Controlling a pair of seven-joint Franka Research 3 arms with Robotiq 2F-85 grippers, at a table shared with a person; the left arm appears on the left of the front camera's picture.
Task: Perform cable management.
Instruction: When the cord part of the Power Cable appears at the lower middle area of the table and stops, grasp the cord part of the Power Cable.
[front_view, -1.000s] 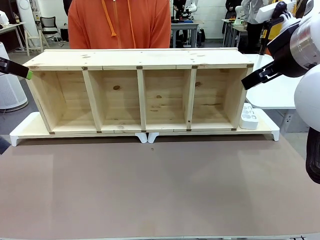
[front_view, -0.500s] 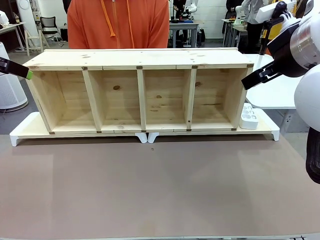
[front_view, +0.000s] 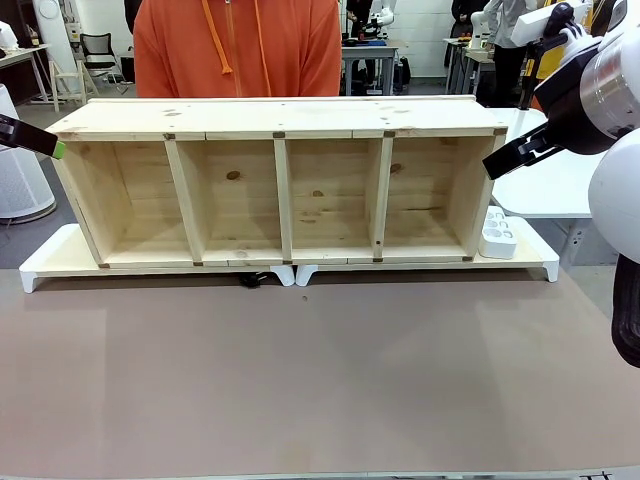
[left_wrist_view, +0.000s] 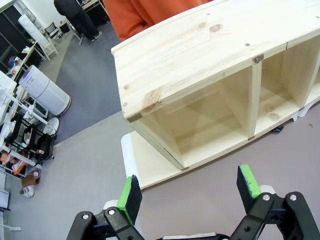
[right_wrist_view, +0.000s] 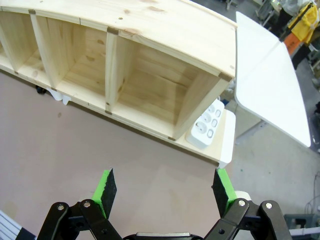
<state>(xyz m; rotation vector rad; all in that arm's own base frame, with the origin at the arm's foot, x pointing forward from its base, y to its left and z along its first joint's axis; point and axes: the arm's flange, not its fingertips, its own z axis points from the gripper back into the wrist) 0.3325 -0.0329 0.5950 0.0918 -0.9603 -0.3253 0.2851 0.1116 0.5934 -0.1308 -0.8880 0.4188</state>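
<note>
Under the wooden shelf (front_view: 280, 118), at its front edge near the middle, a short black end of the cable (front_view: 255, 280) peeked onto the table (front_view: 320, 380), lying roughly along that edge; plug direction too small to read. Bare tabletop spread wide in front. Left gripper (left_wrist_view: 190, 187) and right gripper (right_wrist_view: 162, 187) hung released, off opposite shelf ends.

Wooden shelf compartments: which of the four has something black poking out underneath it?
The second compartment from the robot's left: the cable has its black end sticking out under that front edge, beside the white stand.
</note>
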